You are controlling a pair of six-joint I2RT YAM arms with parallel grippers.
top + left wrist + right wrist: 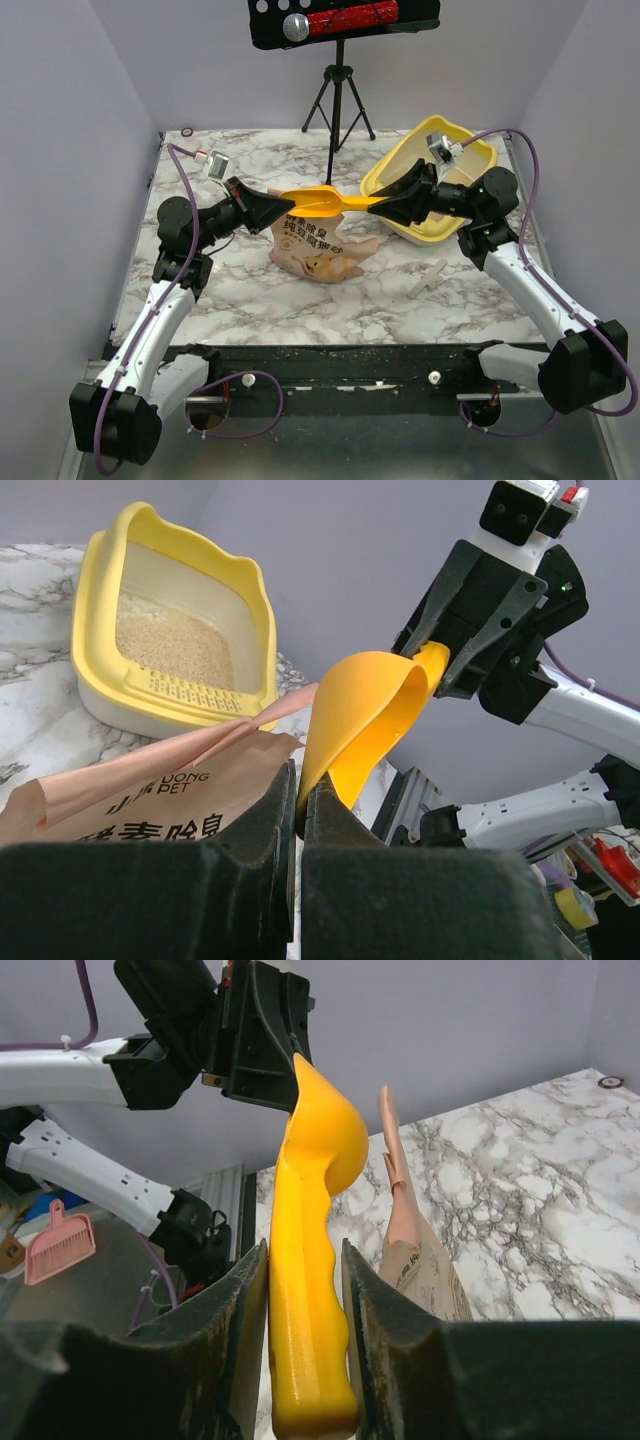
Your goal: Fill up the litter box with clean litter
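Note:
A yellow-orange scoop (320, 205) hangs in the air between my two grippers, above the tan paper bag (315, 245). My left gripper (285, 205) is shut on the thin rim of the scoop's bowl (365, 710). My right gripper (385, 203) is shut on the scoop's handle (305, 1280), jaws on either side of it. The yellow litter box (415, 140) stands at the back right, behind my right gripper. In the left wrist view the box (95, 600) holds a layer of beige litter (170, 640). The bag's open top (150, 790) sits just below the scoop.
A black tripod (338, 100) stands at the back middle of the marble table. A small white piece (428, 275) lies in front of my right arm. A small ring (187, 131) lies at the back left corner. A pink brush (60, 1245) lies off the table.

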